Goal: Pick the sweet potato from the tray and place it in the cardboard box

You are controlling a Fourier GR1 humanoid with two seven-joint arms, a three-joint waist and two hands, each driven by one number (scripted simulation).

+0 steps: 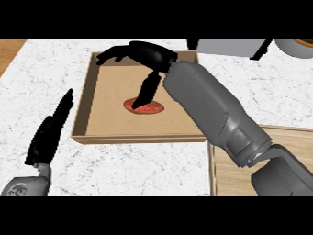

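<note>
Our right hand [142, 53] hangs open over the cardboard box [81, 110], holding nothing, one finger pointing down at the sweet potato [156, 108] on the box floor. Our left hand [50, 133], fingers straight, rests near the white marble tabletop's [23, 87] left edge. A wooden tray [301, 147] lies at its right edge.

Sweet potato [156, 108] partly hidden by R hand [148, 53]; tray [301, 142] cropped.

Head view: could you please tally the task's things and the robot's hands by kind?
sweet potato: 1
cardboard box: 1
wooden tray: 1
hands: 2 (left hand, right hand)
Total: 5
</note>
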